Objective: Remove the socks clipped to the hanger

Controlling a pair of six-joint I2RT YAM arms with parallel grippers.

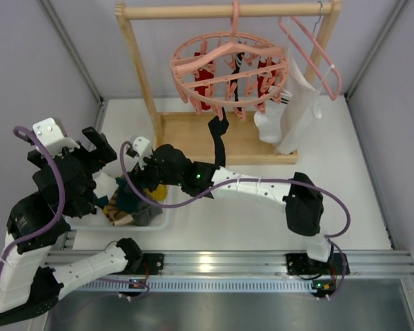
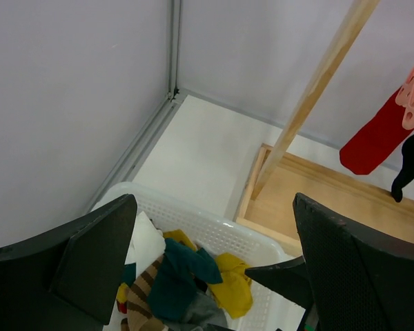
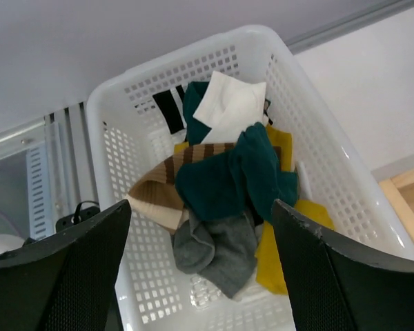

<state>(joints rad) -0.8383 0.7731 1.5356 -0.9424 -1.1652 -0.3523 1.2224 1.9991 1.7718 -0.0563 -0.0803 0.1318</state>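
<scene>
R gripper (image 3: 200,207) hangs over the white perforated plastic basket (image 3: 186,49). Its jaws are spread wide w/ nothing between them, only the heap of loose teal, grey, mustard and striped socks (image 3: 228,179) lying below in the basket. L gripper (image 2: 214,207) is also fully spread and empty, parked over the basket's far-left corner.

My targets are all away from the basket. The round salmon-pink plastic drying ring (image 1: 186,86) hangs by its hook from the wooden rack's top rail (image 1: 193,10), up and to the far right of both tools. On its clips I can see red socks (image 1: 205,77) inside the ring, a long black sock (image 1: 219,138) at the near rim, and a white sock (image 1: 269,124) on the right side, next to a white cloth.

What matters for me is the black sock. It hangs straight down w/ its long axis vertical, toe end lowest, just past my R forearm. R arm is clearly nearer, since the L has the rack's wooden post (image 2: 317,89) between it and the ring.

My call: swing R up and away from the basket, approach the black sock side-on below its clip, and pull down along its length. Can't tell clip orientation from here.
</scene>
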